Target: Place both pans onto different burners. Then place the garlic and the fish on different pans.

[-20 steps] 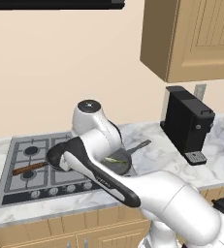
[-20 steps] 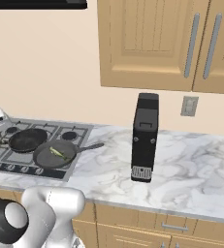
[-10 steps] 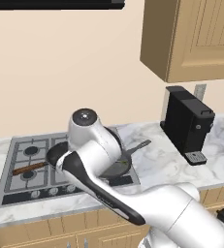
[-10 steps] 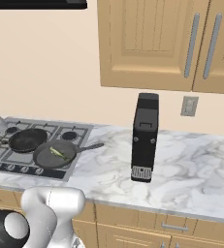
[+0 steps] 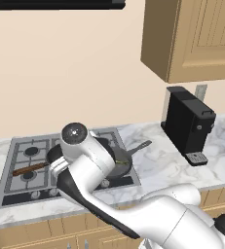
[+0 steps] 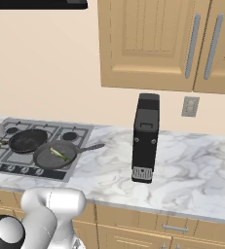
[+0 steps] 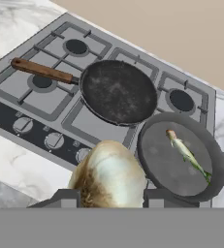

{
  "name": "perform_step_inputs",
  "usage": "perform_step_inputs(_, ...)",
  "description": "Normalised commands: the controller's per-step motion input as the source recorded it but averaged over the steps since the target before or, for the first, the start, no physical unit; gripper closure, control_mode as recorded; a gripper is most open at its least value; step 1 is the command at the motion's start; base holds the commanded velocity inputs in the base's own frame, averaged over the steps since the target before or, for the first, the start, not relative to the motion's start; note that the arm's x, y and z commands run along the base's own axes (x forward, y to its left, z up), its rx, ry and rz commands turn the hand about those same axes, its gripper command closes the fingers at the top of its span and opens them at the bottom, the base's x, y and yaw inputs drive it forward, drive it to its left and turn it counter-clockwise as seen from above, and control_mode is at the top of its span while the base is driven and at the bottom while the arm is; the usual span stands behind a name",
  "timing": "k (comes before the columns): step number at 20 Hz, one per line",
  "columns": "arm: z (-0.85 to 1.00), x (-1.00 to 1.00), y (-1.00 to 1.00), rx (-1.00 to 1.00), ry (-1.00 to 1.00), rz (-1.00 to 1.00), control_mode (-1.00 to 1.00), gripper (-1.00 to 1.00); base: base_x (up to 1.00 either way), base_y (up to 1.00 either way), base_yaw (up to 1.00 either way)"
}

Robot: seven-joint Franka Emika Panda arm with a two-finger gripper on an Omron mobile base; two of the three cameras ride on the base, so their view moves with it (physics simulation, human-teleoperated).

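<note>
End effector has its jaws closed on the garlic — bulb sits btwn the two finger tips, held above the front edge of the cooktop, over the knobs. Black pan w/ the wooden handle sits on the big middle burner, handle pointing toward the left burners; it's bare inside. Grey pan rests on the front right burner, just beside the black one, w/ the fish lying in it. In the right base view, a black coffee machine stands on the marble table — well apart from the cooktop.
</note>
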Motion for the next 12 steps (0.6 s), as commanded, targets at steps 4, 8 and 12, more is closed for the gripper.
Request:
perform_step_inputs(4,0.00,0.50,0.03,0.05,0.04,-0.21,-1.00,1.00,0.00,0.00,0.00)
perform_step_inputs(8,-0.03,0.50,0.00,0.07,0.10,-0.20,-1.00,1.00,0.00,0.00,0.00)
perform_step_inputs(12,-0.07,0.48,0.00,0.09,0.14,-0.16,-1.00,1.00,0.00,0.00,0.00)
